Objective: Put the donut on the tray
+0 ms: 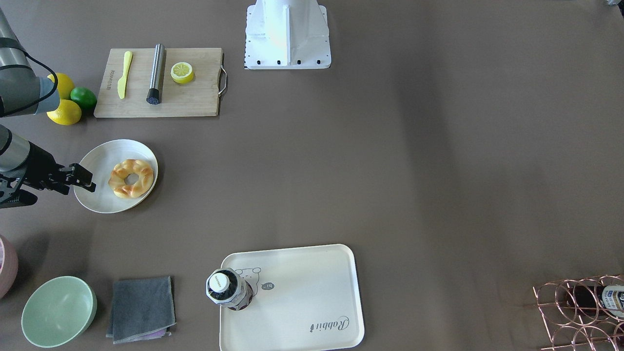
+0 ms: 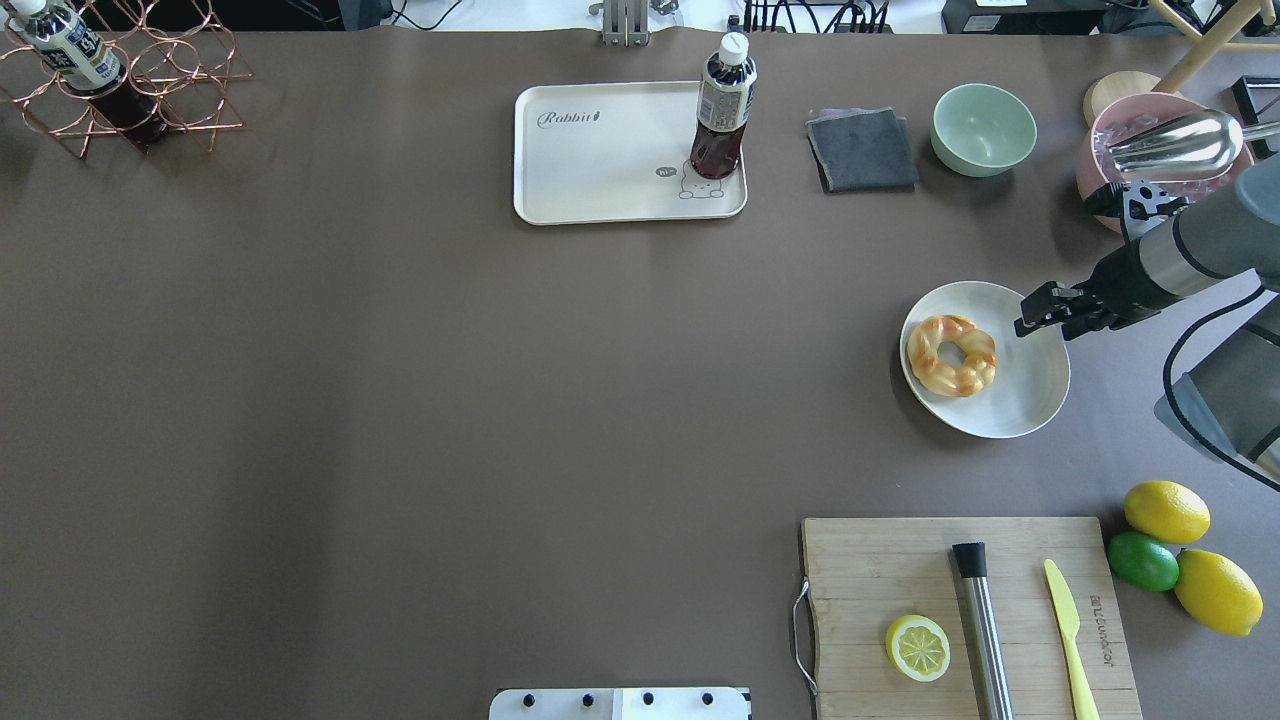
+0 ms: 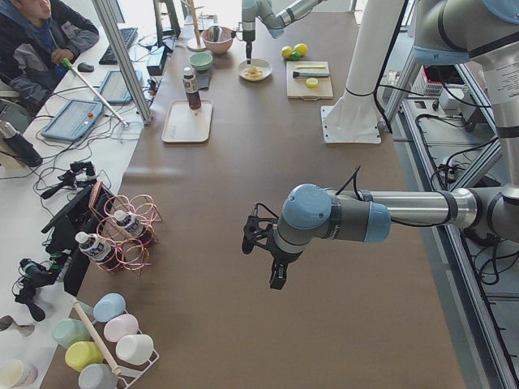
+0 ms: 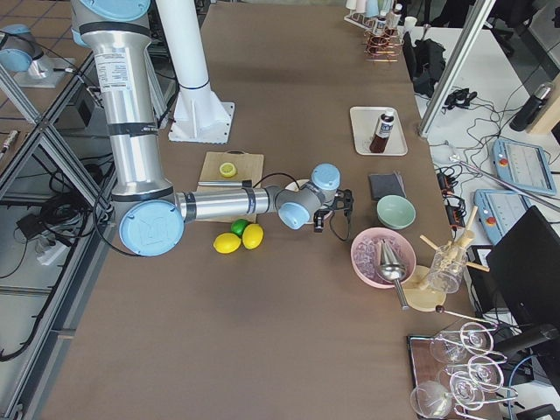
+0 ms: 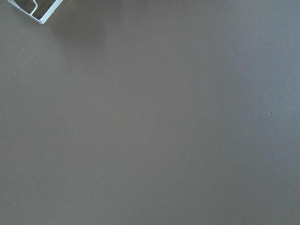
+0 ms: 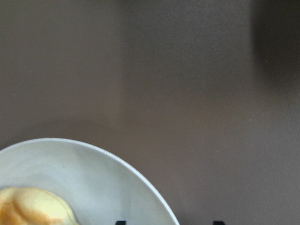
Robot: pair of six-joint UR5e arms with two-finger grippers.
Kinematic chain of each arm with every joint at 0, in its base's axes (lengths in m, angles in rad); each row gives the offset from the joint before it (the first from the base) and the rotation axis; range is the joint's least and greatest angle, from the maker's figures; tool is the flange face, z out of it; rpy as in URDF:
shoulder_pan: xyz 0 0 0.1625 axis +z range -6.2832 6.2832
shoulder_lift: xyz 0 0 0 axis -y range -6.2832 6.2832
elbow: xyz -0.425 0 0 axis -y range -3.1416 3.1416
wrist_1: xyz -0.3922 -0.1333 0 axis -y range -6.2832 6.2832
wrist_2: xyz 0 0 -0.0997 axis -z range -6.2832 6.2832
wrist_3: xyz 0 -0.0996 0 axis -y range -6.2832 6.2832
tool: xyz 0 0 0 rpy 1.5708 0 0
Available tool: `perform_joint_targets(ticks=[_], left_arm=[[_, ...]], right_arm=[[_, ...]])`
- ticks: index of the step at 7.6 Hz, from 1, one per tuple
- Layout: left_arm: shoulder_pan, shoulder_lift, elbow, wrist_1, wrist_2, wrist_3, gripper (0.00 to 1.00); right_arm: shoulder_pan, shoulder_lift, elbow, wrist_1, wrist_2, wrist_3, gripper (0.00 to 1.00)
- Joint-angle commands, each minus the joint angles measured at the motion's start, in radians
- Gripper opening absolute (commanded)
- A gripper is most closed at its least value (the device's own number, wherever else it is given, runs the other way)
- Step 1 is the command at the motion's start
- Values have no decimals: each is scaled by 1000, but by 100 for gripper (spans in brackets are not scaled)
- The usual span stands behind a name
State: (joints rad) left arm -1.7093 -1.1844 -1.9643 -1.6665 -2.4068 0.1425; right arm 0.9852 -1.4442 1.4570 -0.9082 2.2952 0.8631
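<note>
Resting on a plate, donut lies off tray.

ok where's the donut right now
In the overhead view the donut lies on the white plate at the table's right, with the right gripper by the plate's upper-right rim and the cutting board nearer the robot.

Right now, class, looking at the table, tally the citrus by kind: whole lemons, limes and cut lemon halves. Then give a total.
Whole lemons: 2
Limes: 1
Lemon halves: 1, on the cutting board
Total: 4
</note>
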Motion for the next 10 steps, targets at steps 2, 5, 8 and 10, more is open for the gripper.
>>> perform_joint_targets(ticks=[2, 5, 8, 10], left_arm=[[-1, 0, -4, 1, 0, 0, 97], [-3, 6, -5, -1, 0, 0, 97], [0, 6, -4, -1, -3, -6, 97], [42, -41, -4, 2, -61, -62, 97]], right_arm=[[-7, -2, -9, 9, -2, 1, 17], [-7, -13, -29, 86, 1, 4, 0], [-7, -5, 67, 87, 9, 131, 0], [-11, -1, 135, 87, 10, 212, 0]])
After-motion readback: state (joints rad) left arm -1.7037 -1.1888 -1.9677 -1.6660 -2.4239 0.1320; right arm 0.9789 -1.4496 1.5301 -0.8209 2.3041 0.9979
